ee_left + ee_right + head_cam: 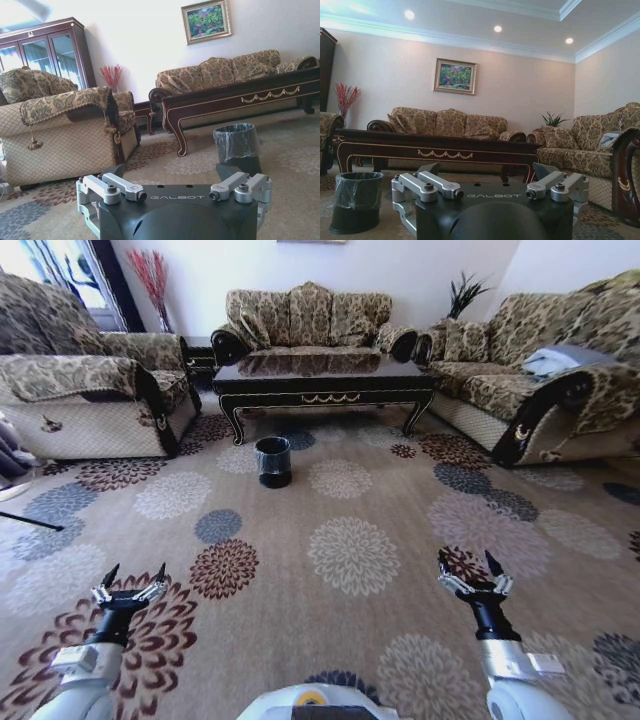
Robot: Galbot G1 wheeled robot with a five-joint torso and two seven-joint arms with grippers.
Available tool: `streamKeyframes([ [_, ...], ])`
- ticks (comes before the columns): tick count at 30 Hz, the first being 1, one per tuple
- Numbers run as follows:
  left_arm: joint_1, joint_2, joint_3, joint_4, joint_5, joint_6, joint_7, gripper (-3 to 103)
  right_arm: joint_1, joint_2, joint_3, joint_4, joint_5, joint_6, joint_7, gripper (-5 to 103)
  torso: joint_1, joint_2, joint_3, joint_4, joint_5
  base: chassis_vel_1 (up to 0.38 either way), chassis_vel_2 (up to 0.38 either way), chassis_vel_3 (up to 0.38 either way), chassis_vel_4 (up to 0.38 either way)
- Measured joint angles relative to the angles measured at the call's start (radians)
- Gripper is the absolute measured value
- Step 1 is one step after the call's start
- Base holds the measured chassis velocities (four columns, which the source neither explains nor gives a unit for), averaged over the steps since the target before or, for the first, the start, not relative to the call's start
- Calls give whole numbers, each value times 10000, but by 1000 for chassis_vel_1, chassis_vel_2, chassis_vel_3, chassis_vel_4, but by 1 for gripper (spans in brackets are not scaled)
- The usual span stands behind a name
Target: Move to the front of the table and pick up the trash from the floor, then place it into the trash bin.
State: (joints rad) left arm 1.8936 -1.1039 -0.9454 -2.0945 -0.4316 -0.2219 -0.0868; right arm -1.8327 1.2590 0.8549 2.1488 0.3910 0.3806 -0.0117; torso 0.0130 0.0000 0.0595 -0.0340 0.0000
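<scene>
Both grippers hang low with fingers spread and empty, the left gripper (130, 590) and right gripper (476, 576). Ahead of them, nearer the left, stands the trash bin (273, 461) before the coffee table (320, 381); no trash is discernible on the carpet (350, 540).

One long dark table (320, 375) stood on the patterned floor (350, 550), with one black trash bin (273, 461) before it. Three patterned sofas ringed the table: one on the left (90, 390), one behind (305, 320), one on the right (540, 370). Two grippers were in sight, the left gripper (132, 580) and the right gripper (470, 568), and one framed painting (455, 76) hung on the wall.
</scene>
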Motion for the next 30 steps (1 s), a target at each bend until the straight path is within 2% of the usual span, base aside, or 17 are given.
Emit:
streamKeyframes([
  [12, 0, 0, 0, 0, 0, 0, 0, 100, 0, 0, 0, 0, 0, 0, 0, 100, 0, 0, 0, 2, 0, 125, -139, -129, 141],
  [30, 0, 0, 0, 0, 0, 0, 0, 100, 0, 0, 0, 0, 0, 0, 0, 100, 0, 0, 0, 0, 1, 19, -20, -25, 14],
])
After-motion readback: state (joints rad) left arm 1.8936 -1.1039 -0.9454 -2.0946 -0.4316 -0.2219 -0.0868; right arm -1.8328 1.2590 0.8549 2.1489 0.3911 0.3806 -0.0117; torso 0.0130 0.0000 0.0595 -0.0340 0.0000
